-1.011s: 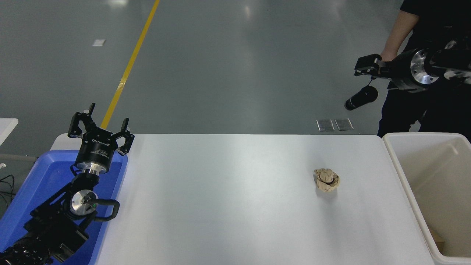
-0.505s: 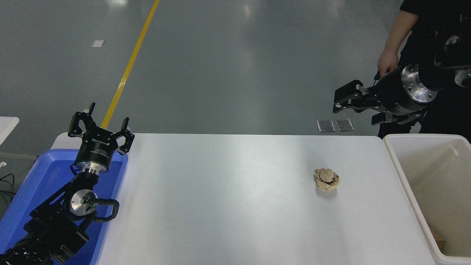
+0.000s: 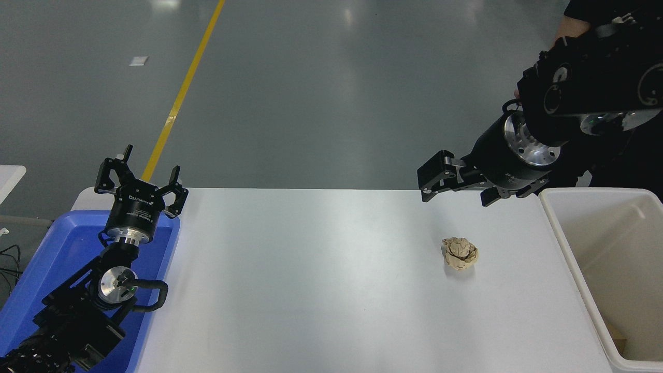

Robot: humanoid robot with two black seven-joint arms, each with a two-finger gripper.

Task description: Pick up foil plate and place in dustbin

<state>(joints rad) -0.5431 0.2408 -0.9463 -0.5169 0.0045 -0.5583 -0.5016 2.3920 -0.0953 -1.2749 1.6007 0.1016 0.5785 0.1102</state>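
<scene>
No foil plate in view; maybe already in bin point(image 3: 557, 228) at frame right, can't confirm. Only paper wad point(image 3: 460, 253) on counter point(image 3: 311, 290). Right pincer point(image 3: 453, 186) upper right, open, empty. Left pincer point(image 3: 140, 181) parked lower left, open. Next: prob. grasp paper wad.

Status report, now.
Right pincer open, empty, above table's far edge. Left pincer open, parked over blue tray. No foil plate visible. Dustbin unobstructed.
</scene>
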